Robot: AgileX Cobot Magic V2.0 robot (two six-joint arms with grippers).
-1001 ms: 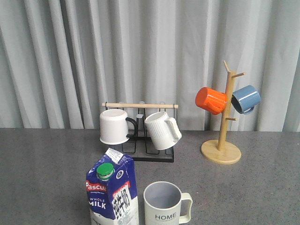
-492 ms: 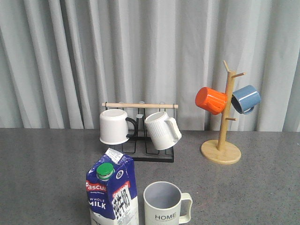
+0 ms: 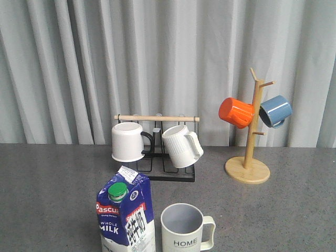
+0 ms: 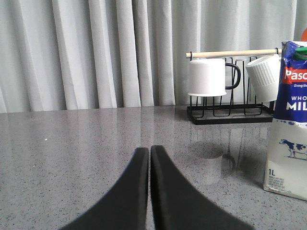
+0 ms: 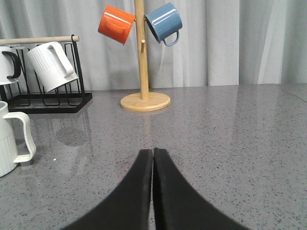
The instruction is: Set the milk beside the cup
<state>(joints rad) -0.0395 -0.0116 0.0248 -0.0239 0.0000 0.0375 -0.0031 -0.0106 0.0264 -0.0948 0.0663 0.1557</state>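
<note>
The milk carton, blue on top with a white base and a green cap, stands upright at the table's front, just left of the cream "HOME" cup, whose handle points right. The carton also shows in the left wrist view, and part of the cup in the right wrist view. My left gripper is shut and empty, low over the table, apart from the carton. My right gripper is shut and empty, apart from the cup. Neither gripper shows in the front view.
A black wire rack with a wooden bar holds a plain white black-handled mug and a ribbed white mug behind the carton. A wooden mug tree at the back right carries an orange mug and a blue mug.
</note>
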